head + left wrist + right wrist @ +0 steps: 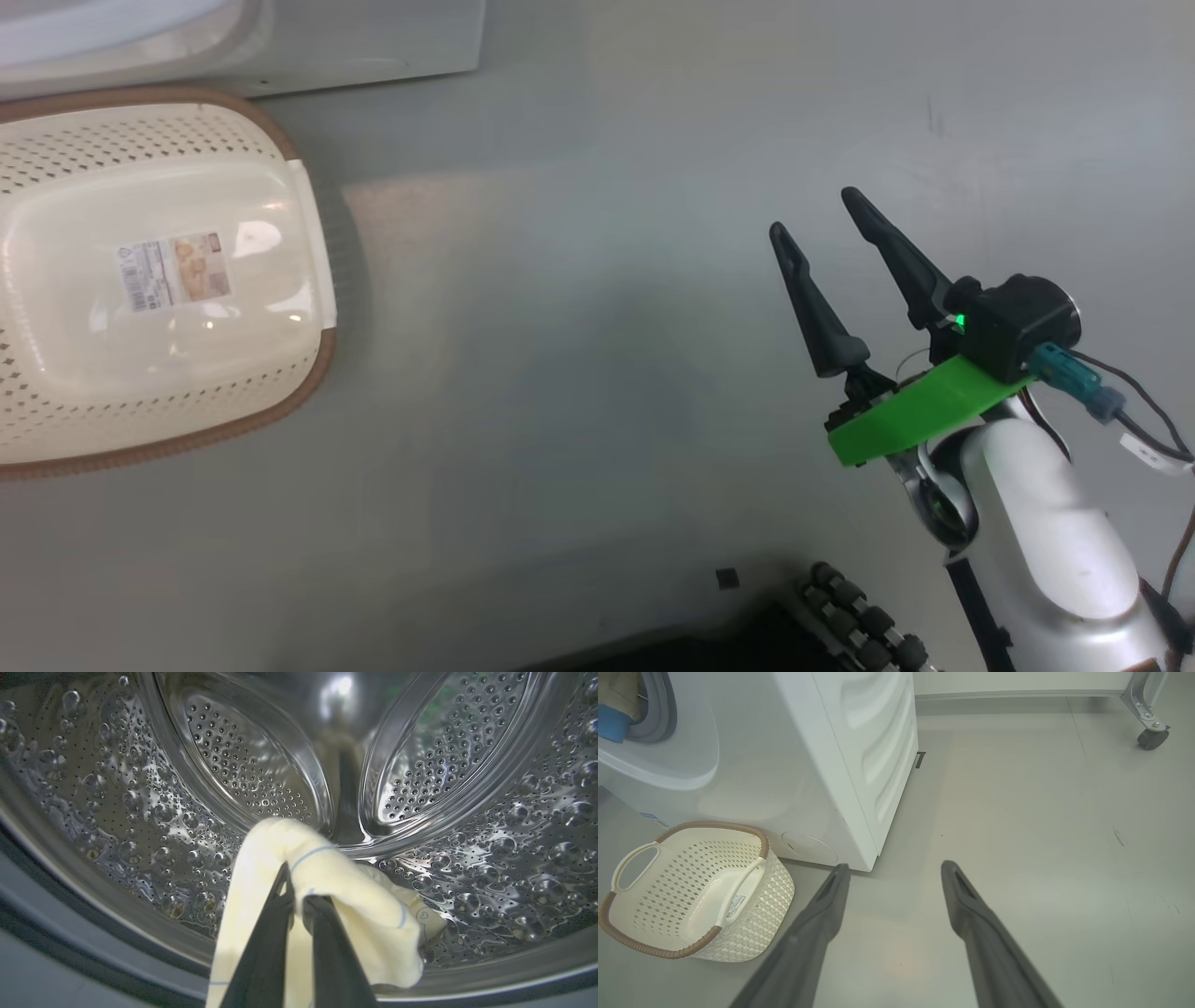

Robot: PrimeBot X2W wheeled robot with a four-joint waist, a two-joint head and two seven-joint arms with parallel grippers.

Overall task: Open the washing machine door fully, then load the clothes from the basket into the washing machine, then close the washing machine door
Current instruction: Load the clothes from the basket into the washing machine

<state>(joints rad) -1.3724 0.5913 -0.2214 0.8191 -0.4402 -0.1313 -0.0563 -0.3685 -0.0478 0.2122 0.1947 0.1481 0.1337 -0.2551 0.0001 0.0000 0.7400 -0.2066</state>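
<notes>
Left gripper (299, 889) reaches into drum (467, 742), jaws clamped on garment (355, 891) draped over their tips. Right gripper (815, 213) angled toward floor (597, 373), jaws spread, empty; basket (714, 825) to their left.

I worked in what looked like a bare test room set up for laundry. From my right wrist, a white washing machine (859, 742) stood at eleven o'clock, straight on a plain grey floor (1017, 812), with a cream basket (770, 919) at eight o'clock. At one o'clock a metal frame leg on a caster (1150, 738) stood near a blank pale wall (994, 681).
</notes>
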